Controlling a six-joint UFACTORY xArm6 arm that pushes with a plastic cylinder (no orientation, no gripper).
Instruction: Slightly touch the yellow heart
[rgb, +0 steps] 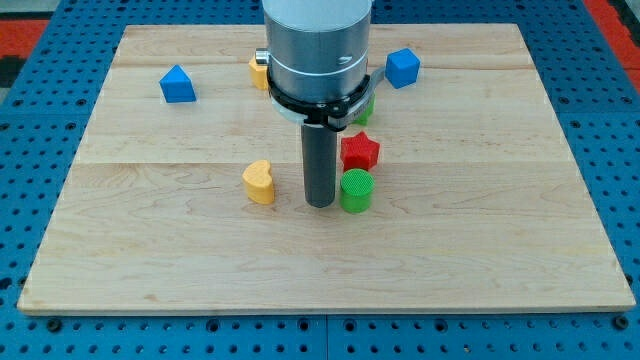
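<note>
The yellow heart lies on the wooden board left of centre. My tip rests on the board to the heart's right, with a clear gap of board between them. The tip stands right beside a green cylinder, touching it or almost so. A red star lies just above the green cylinder, close to the rod's right side.
A blue block sits at the view's upper left and a blue cube at the upper right. A yellow block and a green block are partly hidden behind the arm at the top.
</note>
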